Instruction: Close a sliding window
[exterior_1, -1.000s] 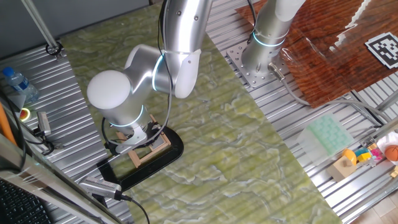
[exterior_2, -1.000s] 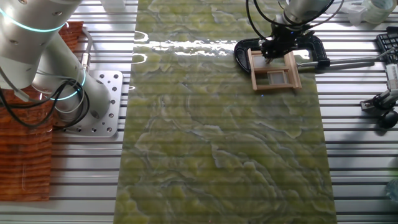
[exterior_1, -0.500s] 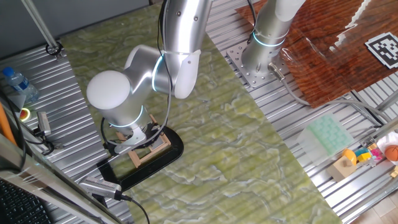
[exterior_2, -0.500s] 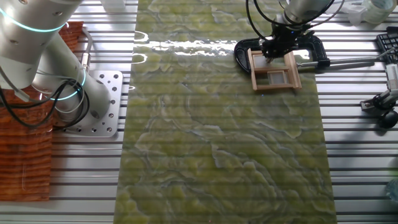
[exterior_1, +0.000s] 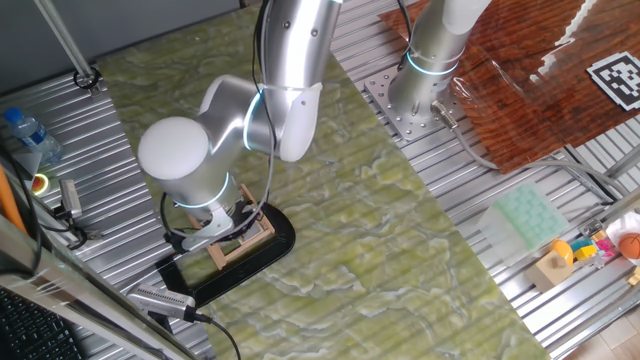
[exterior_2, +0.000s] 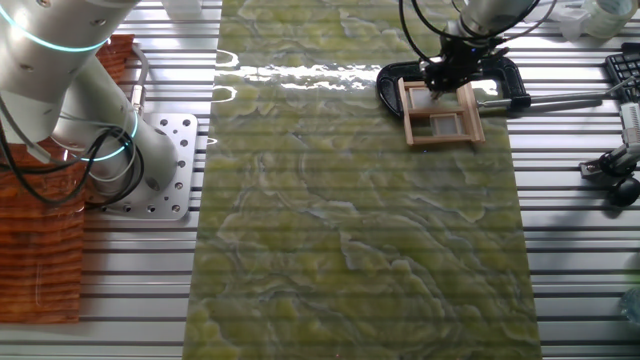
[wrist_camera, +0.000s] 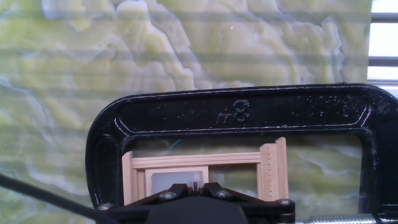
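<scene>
On the left of the other fixed view the arm's base is bolted to the slatted metal worktop (exterior_2: 560, 250), clear of the green marbled mat (exterior_2: 350, 200) that covers the middle. Moving right, the sliding window (exterior_2: 441, 113) lies near the far right edge of that mat, its light-wood frame lying flat with the grey panes facing up. A black C-clamp (wrist_camera: 236, 115) wraps its far side, most likely to pin it down so a push on a pane will not drag the whole model across the mat. The fingers (exterior_2: 441, 77) are inside the frame's far opening, at the far pane, apparently placed to push a pane along its track. The hand view shows only their dark mount, but the fingers are closed.
</scene>
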